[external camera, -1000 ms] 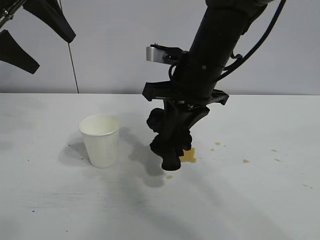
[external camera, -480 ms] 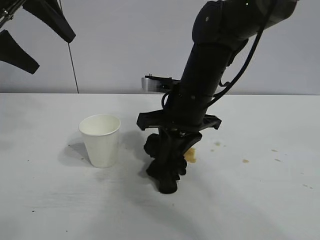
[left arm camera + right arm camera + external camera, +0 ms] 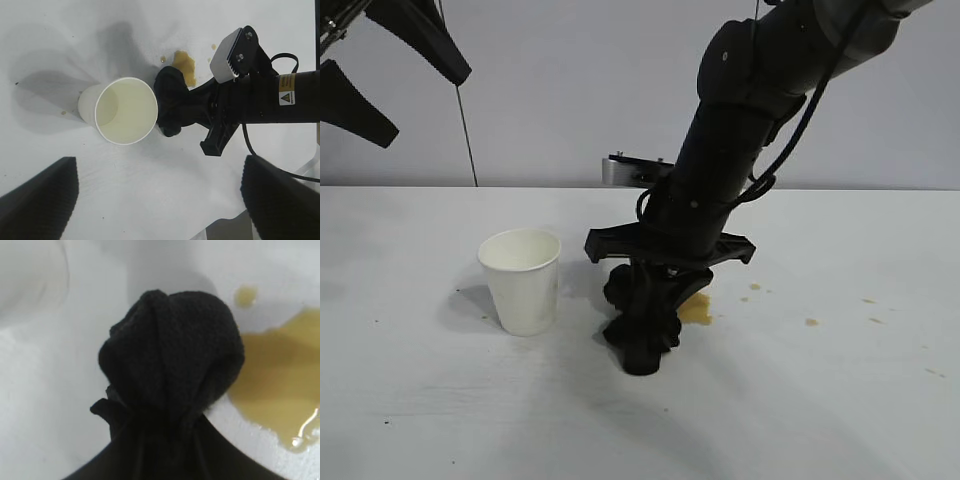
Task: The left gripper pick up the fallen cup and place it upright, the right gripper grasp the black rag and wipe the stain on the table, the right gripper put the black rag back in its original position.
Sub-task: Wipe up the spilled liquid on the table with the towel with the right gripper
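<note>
The black rag [image 3: 642, 318], pinched by the right gripper [image 3: 645, 350], is pressed beside the stain [image 3: 697, 311] (wiping underway); a sweep back across it is judged next.

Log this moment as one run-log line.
cup: upright | right gripper: shut on black rag, pressed to table beside stain | left gripper: raised, open | stain: unwiped

A plain white cup [image 3: 522, 280], a black rag [image 3: 642, 320], a yellowish-brown stain [image 3: 697, 311], a white table [image 3: 820, 400].
</note>
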Available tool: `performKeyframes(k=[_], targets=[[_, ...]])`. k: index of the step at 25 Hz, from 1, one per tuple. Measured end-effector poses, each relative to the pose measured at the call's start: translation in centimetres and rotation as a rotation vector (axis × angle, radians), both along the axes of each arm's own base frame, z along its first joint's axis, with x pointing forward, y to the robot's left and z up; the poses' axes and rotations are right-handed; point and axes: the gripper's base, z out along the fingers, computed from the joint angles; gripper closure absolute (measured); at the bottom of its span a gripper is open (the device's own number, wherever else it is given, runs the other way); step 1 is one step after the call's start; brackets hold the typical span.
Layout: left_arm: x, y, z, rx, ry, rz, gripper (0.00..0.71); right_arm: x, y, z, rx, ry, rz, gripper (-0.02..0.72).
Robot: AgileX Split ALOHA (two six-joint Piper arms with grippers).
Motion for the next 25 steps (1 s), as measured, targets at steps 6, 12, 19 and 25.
performKeyframes(k=[6,12,19,25], targets=[[0.0,0.0,0.0,-0.001,0.000,0.000,0.074,0.8,0.1,0.1,0.019,-0.065,-0.074,0.591],[0.0,0.0,0.0,-0.001,0.004,-0.003,0.074,1.1,-0.2,-0.7,-0.010,-0.062,-0.136,0.591],[-0.1,-0.1,0.1,-0.018,0.015,-0.008,0.074,2.5,-2.6,-0.3,-0.032,-0.047,-0.223,0.591],[-0.1,-0.1,0.1,-0.020,0.015,-0.008,0.074,3.4,-5.3,0.6,-0.100,0.041,-0.210,0.591]])
